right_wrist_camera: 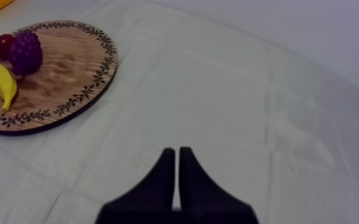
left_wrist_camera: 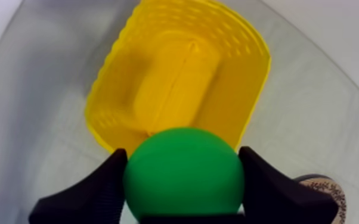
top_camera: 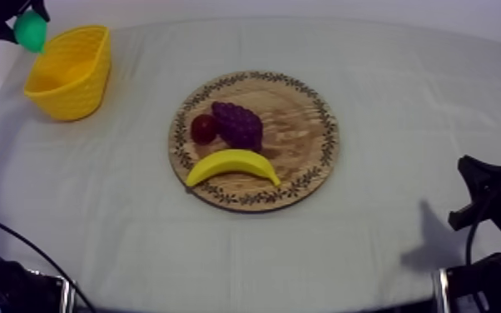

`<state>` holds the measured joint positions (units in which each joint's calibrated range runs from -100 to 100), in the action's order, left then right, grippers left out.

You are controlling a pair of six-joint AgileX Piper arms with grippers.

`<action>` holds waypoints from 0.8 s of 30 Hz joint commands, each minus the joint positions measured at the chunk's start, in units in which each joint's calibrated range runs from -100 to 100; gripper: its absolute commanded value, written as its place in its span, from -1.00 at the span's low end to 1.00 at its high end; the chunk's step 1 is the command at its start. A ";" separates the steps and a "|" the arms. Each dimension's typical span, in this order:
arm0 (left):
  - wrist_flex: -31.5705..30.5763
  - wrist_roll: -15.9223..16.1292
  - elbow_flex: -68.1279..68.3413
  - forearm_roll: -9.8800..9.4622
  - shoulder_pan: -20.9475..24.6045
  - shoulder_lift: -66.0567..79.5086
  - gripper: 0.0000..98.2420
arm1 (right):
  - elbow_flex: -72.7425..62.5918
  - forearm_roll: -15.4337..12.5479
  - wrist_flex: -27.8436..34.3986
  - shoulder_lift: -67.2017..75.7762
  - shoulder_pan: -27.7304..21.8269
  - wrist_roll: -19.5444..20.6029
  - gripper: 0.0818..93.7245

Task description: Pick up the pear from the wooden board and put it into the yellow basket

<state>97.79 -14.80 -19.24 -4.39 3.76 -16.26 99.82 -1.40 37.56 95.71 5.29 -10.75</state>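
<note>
Seemingly a robotics lab bench: a table [top_camera: 387,91] draped in grey-white cloth, a toy banana [top_camera: 233,165] on a wooden board [top_camera: 300,125], a black robot arm [top_camera: 493,204] at the edge.

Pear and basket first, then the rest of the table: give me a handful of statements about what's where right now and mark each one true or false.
1. The left gripper has its fingers closed round the pear. True.
2. The pear lies inside the basket. False: it is held in the air at the basket's edge, not set down.
3. The banana lies on the board. True.
4. The grapes lie on the cloth beside the board. False: they sit on the board, next to the small red fruit.
5. The right gripper has its fingers wide apart. False: they lie together, holding nothing.
</note>
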 commanded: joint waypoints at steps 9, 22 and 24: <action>-1.02 -0.07 -8.20 0.11 0.16 -14.80 0.03 | -0.05 0.01 0.02 0.04 0.00 0.03 -0.99; -1.20 -0.13 -17.77 0.70 0.66 -29.95 0.10 | -0.05 0.01 0.02 0.04 0.00 0.03 -0.99; -1.19 -0.25 -18.28 0.94 0.71 -30.85 0.19 | -0.05 0.01 0.02 0.04 0.00 0.03 -0.99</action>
<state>96.54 -15.03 -37.44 -3.61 4.47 -46.66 99.82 -1.40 37.56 95.71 5.29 -10.72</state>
